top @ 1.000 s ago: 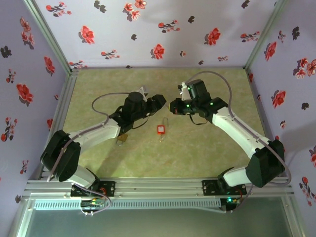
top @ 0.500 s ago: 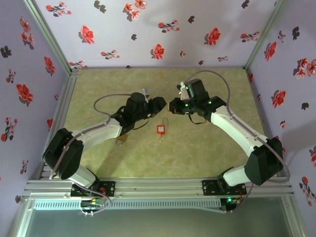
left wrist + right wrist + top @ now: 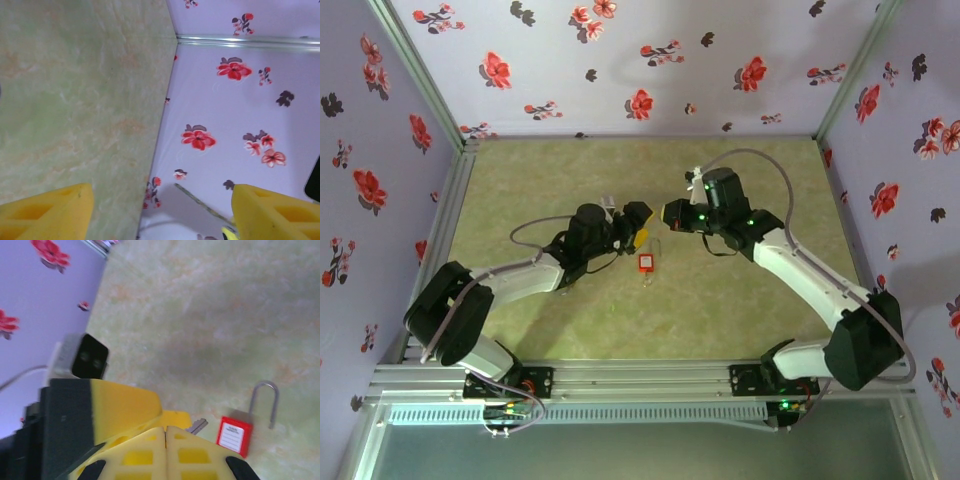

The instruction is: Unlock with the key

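Now spreading left claw [image 3: 162, 212] wide, gripping nothing, lowering toward red padlock [image 3: 645, 263] mid-desk [image 3: 720, 310], probably readying to take key from right claw; keeping right claw [image 3: 165, 434] pinched tight, seemingly on key [image 3: 198, 425], tip poking out just left of red padlock.

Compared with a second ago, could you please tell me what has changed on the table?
The left tool dropped slightly toward the red padlock and opened wider. The right tool stayed shut and nearly in place; the red padlock has not moved.
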Robot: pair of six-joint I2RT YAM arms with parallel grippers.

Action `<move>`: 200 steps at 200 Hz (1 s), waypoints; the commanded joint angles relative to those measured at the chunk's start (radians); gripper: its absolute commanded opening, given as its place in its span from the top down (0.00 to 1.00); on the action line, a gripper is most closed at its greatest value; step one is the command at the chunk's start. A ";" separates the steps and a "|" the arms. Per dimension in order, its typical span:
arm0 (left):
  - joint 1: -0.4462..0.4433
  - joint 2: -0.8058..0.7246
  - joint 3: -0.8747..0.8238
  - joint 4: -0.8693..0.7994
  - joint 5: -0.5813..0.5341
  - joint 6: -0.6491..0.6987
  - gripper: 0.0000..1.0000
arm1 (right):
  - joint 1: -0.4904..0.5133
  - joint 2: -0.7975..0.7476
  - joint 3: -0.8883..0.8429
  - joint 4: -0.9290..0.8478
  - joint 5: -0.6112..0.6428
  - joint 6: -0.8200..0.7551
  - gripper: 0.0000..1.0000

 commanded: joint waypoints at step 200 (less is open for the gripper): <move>0.015 -0.009 -0.052 0.293 -0.009 -0.236 0.57 | 0.071 -0.107 -0.156 0.271 -0.158 -0.080 1.00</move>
